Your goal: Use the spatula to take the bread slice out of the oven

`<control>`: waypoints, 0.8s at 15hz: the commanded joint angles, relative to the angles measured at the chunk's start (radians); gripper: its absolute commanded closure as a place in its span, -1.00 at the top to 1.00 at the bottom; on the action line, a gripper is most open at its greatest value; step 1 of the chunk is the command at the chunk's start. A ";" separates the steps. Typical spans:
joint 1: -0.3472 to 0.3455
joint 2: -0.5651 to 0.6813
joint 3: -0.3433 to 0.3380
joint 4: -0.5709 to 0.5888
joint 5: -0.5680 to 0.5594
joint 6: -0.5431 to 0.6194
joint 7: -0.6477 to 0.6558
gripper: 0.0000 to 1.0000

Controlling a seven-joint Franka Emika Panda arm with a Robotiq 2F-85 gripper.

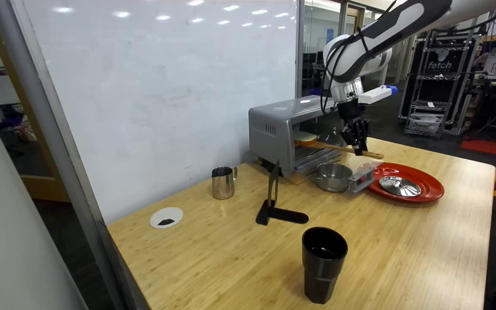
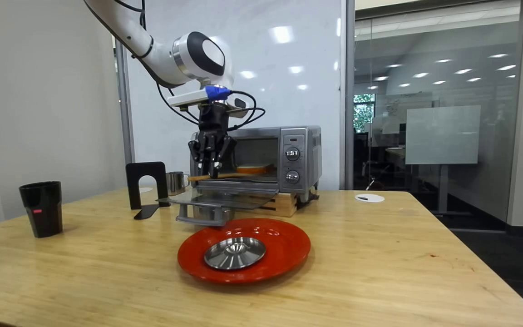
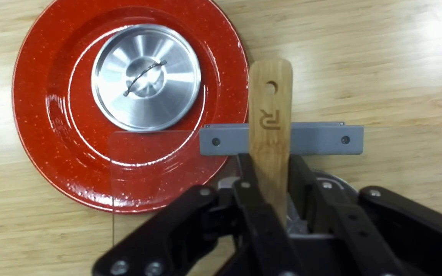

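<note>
1. Bread slice (image 2: 255,169): we see it inside the oven (image 1: 271,137), in both exterior views; the glass door (image 2: 244,200) is down.
2. Spatula (image 3: 271,99): handle runs out of the oven above the glass door; we cannot tell whether the blade sits under the slice.
3. Gripper (image 2: 209,171): clamps that handle from both sides.
4. Red plate (image 3: 60,153): on the table (image 3: 378,88), partly seen through the glass door, bearing a steel lid (image 3: 146,101).

I see a silver-grey oven (image 1: 273,137); inside it the bread slice (image 1: 304,136) is pale yellow on top. Out of it sticks the spatula (image 3: 270,119), light tan with darker brown lettering. In front of the oven, the gripper (image 3: 271,161) is mostly black and the red plate (image 3: 37,76) is flecked white.
</note>
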 commanded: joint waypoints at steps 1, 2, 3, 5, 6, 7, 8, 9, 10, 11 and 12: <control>-0.015 -0.008 0.017 -0.011 -0.015 0.053 -0.018 -0.87; -0.015 -0.009 0.017 -0.013 -0.015 0.064 -0.021 -0.87; -0.014 -0.010 0.017 -0.016 -0.016 0.073 -0.022 -0.87; -0.014 -0.011 0.017 -0.018 -0.017 0.082 -0.026 -0.87; -0.014 -0.010 0.017 -0.018 -0.017 0.083 -0.028 -0.87; -0.014 -0.010 0.017 -0.018 -0.017 0.085 -0.030 -0.87; -0.015 -0.009 0.017 -0.016 -0.017 0.084 -0.031 -0.87; -0.015 -0.008 0.017 -0.016 -0.017 0.084 -0.032 -0.87; -0.015 -0.008 0.017 -0.015 -0.017 0.083 -0.035 -0.87; -0.015 -0.007 0.018 -0.016 -0.017 0.082 -0.036 -0.87; -0.015 -0.006 0.018 -0.015 -0.017 0.079 -0.039 -0.87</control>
